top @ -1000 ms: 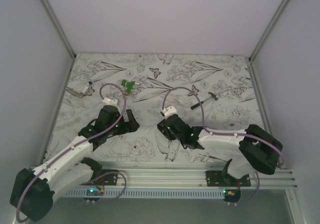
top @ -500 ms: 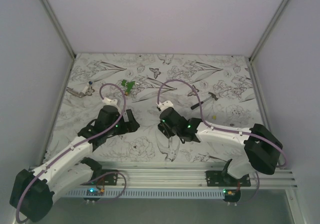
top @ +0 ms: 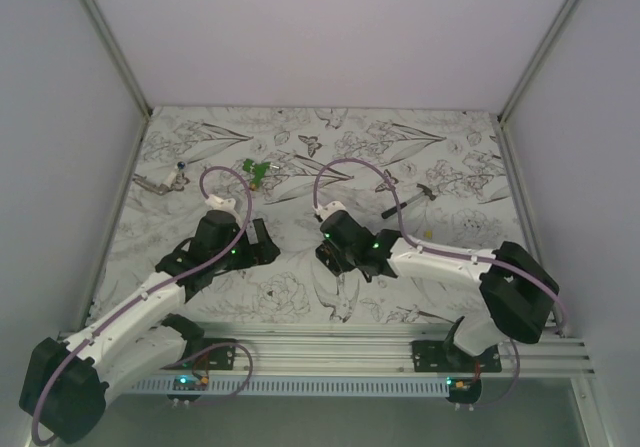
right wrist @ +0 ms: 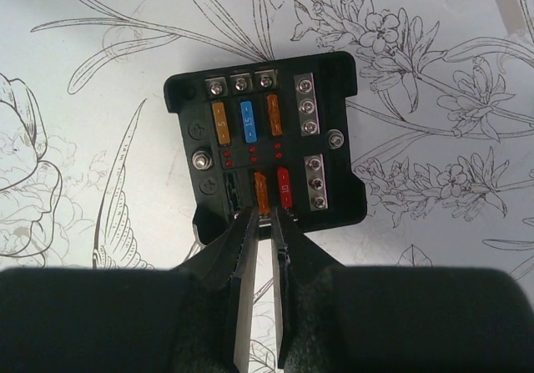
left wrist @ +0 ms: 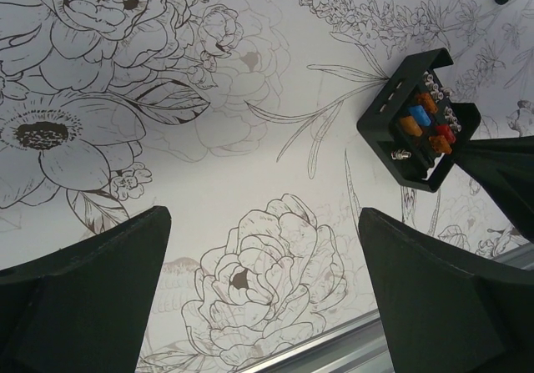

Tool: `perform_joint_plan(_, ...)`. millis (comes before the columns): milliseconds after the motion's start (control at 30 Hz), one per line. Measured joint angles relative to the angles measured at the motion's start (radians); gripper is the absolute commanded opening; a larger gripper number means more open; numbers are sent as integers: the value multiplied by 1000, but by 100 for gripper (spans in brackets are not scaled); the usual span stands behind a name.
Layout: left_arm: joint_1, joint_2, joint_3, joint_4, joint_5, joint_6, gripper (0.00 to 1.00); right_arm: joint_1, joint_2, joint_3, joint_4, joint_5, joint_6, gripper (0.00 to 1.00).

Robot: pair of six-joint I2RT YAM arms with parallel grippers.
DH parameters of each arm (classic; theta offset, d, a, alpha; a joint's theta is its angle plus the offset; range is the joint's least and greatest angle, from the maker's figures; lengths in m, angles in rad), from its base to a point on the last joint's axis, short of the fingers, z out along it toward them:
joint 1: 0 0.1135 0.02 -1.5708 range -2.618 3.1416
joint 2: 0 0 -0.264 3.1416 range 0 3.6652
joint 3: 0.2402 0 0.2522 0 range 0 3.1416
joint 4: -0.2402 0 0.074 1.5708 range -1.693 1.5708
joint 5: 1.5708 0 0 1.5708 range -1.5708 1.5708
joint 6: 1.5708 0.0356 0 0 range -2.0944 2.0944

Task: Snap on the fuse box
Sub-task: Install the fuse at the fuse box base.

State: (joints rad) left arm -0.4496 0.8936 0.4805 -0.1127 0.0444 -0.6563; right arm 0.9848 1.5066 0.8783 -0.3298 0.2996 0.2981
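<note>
The fuse box (right wrist: pixel 264 143) is a small black square box lying flat on the flowered table cover, with orange, blue and red fuses showing in its open top. It also shows at the upper right of the left wrist view as the fuse box (left wrist: pixel 417 121). My right gripper (right wrist: pixel 264 216) hangs over its near edge with the jaws a narrow slit apart. The tips flank the near end of an orange fuse (right wrist: pixel 261 191), and bare table shows between the fingers. In the top view the right gripper (top: pixel 331 251) covers the box. My left gripper (top: pixel 262 243) stands wide open, left of the box, with nothing between its fingers (left wrist: pixel 100 281).
A small green plastic piece (top: pixel 258 170) lies at the back left. A thin black stick-like tool (top: pixel 407 201) lies at the back right, with a tiny yellow bit (top: pixel 428 233) near it. A metal item (top: pixel 160 182) sits by the left wall. An aluminium rail (top: pixel 330 342) runs along the near edge.
My right arm has risen a little over the fuse box, and its jaws have narrowed. The left arm has not moved.
</note>
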Motion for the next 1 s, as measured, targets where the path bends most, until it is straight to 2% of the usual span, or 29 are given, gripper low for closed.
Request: perform_joint_plan(1000,0,5,0,0,10,3,100,-13,92,52,-10,-56,-50,11)
